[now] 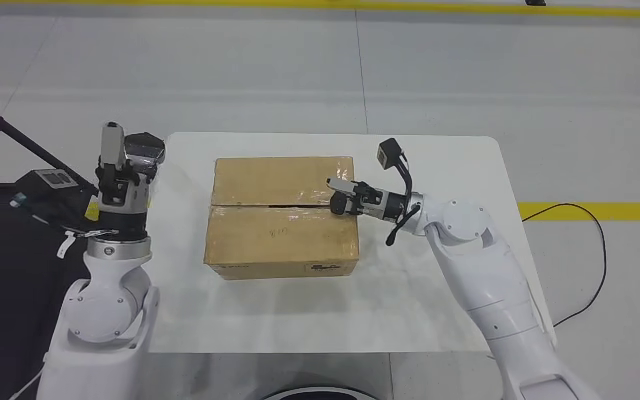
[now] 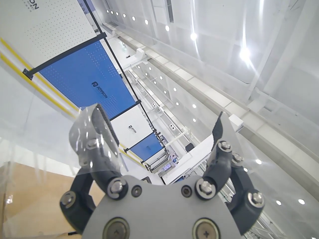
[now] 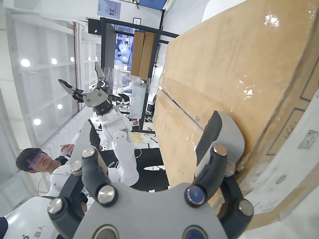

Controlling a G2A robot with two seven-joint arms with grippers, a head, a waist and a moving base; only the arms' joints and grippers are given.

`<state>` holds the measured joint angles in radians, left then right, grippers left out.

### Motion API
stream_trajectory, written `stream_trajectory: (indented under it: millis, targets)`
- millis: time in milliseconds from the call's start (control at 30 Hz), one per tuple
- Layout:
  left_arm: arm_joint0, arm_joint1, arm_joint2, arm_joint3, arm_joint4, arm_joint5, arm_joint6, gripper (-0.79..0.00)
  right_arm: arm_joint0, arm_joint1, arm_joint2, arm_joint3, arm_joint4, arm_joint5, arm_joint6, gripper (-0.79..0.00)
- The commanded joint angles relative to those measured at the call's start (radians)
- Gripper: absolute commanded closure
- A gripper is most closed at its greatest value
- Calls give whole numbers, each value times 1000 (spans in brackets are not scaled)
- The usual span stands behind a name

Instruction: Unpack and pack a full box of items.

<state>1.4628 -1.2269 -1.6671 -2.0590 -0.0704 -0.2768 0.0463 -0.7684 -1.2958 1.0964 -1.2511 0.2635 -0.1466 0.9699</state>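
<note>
At the left edge of the table (image 1: 440, 290), the left gripper (image 2: 159, 123) pointed upward, well apart from the box. Its jaws were spread, and a piece of clear film (image 2: 82, 130), probably packing tape, clung to one finger. If that film stayed stuck, it could foul the pad and weaken any later grip on a flap or an item.

The cardboard box (image 1: 285, 215) sat in the middle of the table with both top flaps down. They met along a seam (image 1: 270, 205) running left to right, and glossy tape remnants lay on the cardboard.

The right gripper (image 3: 152, 123) was at the right end of that seam with its jaws spread and holding nothing. One finger was close over the box top beside the seam; whether it touched could not be told. From here, a finger pressed onto the flap might push it inward instead of catching its edge, or skid on the slick tape. Nothing braced the box, so a sideways pull would likely slide it left instead of opening it. A hard tug could tear the flap.
</note>
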Motion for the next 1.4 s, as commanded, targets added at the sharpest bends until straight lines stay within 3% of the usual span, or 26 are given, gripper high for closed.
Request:
stream_trajectory:
  millis: [0, 533, 1367]
  targets:
    - [-4, -1, 7, -4, 1, 1, -8, -785, 2, 0, -1, 1, 1, 0, 2, -785]
    - [-73, -9, 107, 25, 30, 20, -90, -785, 6, 7, 7, -4, 0, 0, 9, -785]
    - [-154, -29, 248, 77, 60, 32, -111, -785, -94, 54, 145, -146, -12, -12, 1, -785]
